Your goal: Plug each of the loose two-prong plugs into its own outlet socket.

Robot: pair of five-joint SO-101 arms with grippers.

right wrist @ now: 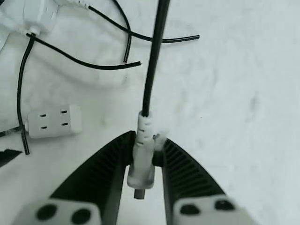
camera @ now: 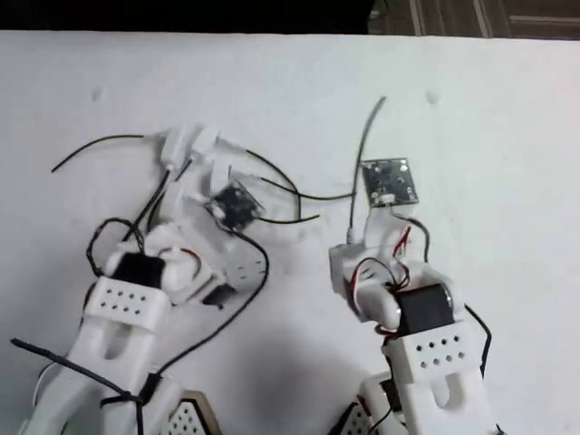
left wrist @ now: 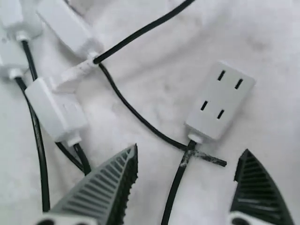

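In the left wrist view a white outlet block [left wrist: 220, 105] with two pairs of slots lies on the white cloth, on a black cord. My left gripper [left wrist: 190, 150] hangs open just short of the block's cord end, its fingers apart on either side. Several white outlet blocks lie beside it on black cords. My right gripper [right wrist: 146, 140] is shut on a white two-prong plug [right wrist: 143, 161], whose black cord [right wrist: 152, 70] runs away from it. The same outlet block [right wrist: 54, 121] lies off to that gripper's side. From above, the right gripper [camera: 355, 237] sits mid-table.
A tangle of white outlet blocks and black cords [camera: 272, 195] lies ahead of the left arm. A loose cord [camera: 367, 136] stretches toward the table's far edge. White cloth [camera: 489, 136] spreads bare to the right.
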